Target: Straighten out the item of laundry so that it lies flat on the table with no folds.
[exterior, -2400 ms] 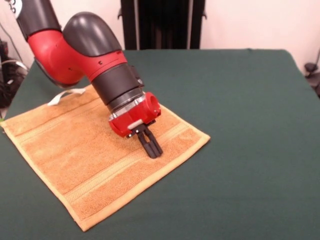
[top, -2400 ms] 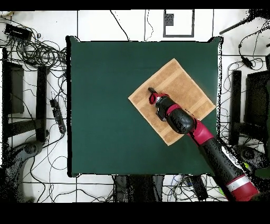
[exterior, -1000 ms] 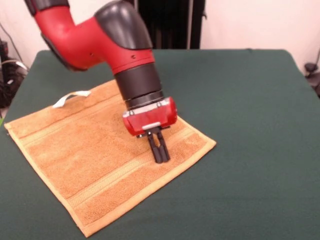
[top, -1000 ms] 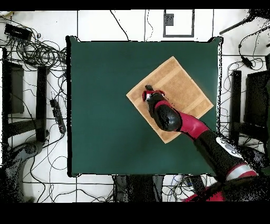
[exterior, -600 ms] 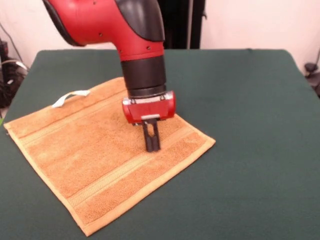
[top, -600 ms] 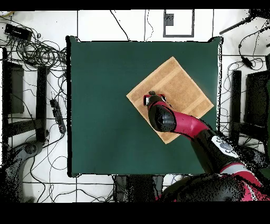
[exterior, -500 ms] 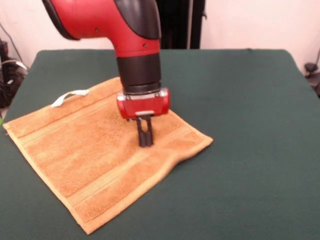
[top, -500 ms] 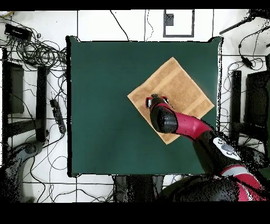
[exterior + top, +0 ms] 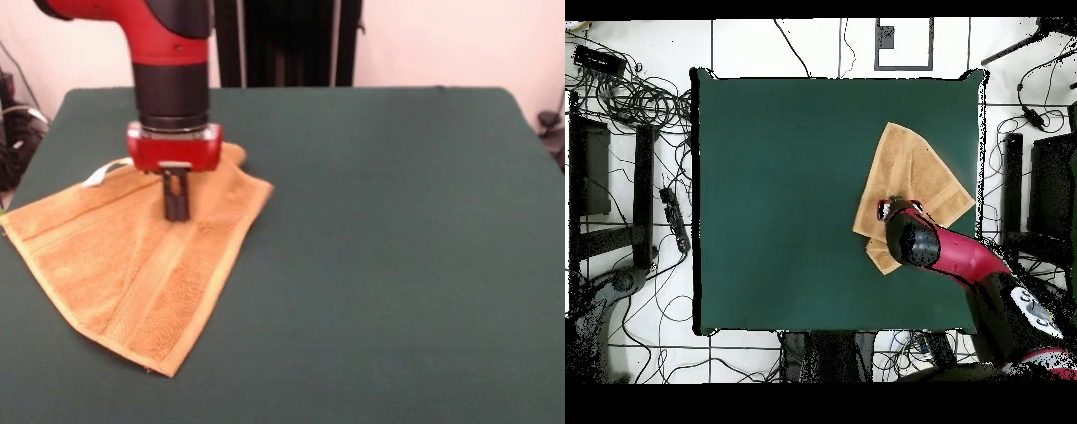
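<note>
One orange-tan terry towel (image 9: 141, 265) lies rumpled near a side edge of the dark green bench (image 9: 397, 247), one corner drawn inward so it overlaps itself. The tool (image 9: 177, 208) stands upright with its fingers together, tips pressed into the cloth; whether they pinch any pile cannot be told. Soft, light and limp, the towel would likely drag easily; the free corner beside the woven stripe bands looks the best hold.
</note>
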### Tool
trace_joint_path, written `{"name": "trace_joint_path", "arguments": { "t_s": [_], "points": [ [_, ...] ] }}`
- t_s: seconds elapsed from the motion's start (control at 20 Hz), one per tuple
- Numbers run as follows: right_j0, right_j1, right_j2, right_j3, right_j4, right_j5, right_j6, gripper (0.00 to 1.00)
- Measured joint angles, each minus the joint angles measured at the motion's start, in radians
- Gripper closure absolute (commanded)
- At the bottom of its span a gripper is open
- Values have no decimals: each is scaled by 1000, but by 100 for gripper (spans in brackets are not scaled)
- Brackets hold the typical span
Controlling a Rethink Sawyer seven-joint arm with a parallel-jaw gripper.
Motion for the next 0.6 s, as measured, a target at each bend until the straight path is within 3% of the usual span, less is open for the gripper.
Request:
{"name": "trace_joint_path", "arguments": {
  "t_s": [0.4,0.45,0.5,0.6],
  "points": [
    [-75,-25,1,36,10,-50,0,100],
    [-113,-30,29,56,15,-66,1,100],
    [-211,-32,108,99,28,-99,7,100],
    [-286,-25,170,128,38,-114,12,100]
  ]
}}
